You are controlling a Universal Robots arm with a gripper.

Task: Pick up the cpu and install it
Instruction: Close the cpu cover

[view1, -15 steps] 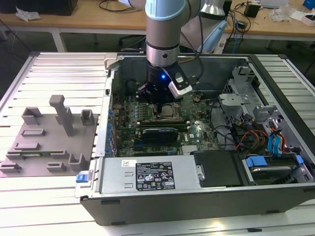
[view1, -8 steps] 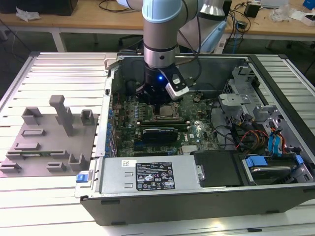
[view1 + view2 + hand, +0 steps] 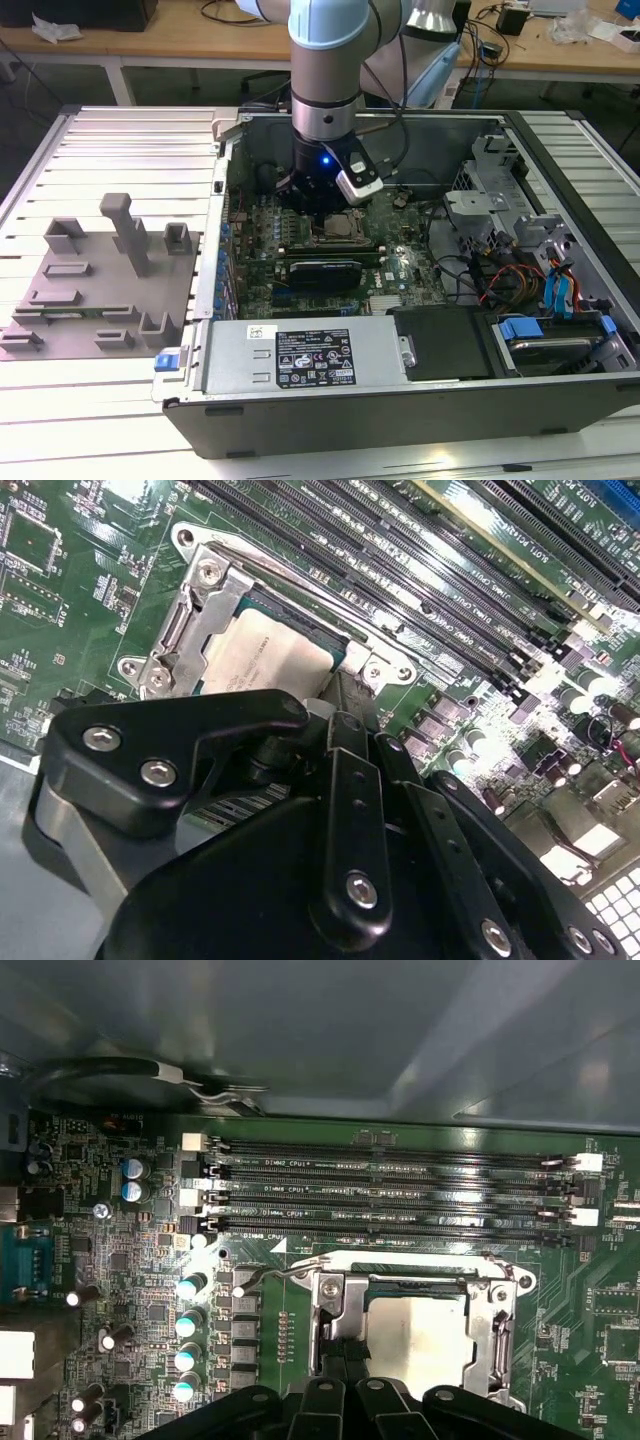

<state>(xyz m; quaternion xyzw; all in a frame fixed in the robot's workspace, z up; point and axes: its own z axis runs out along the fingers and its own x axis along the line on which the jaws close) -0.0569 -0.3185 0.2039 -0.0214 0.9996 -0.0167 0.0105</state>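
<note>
The cpu (image 3: 265,650) lies flat inside the motherboard's socket, silvery top up, with the metal socket frame (image 3: 205,590) around it. The first wrist view shows the cpu (image 3: 420,1335) sitting between the frame's side rails (image 3: 335,1295). My gripper (image 3: 345,685) hangs low over the socket with its fingers close together, tips at one edge of the cpu, nothing visibly pinched between them. In the exterior view my gripper (image 3: 318,212) stands upright inside the open computer case, right above the cpu (image 3: 345,228).
Empty memory slots (image 3: 400,1195) run beside the socket. A black expansion card (image 3: 320,272) and the power supply (image 3: 300,360) lie nearer the case front. Drive bays and cables (image 3: 520,270) crowd the exterior view's right. A gray tray (image 3: 90,290) rests outside the case.
</note>
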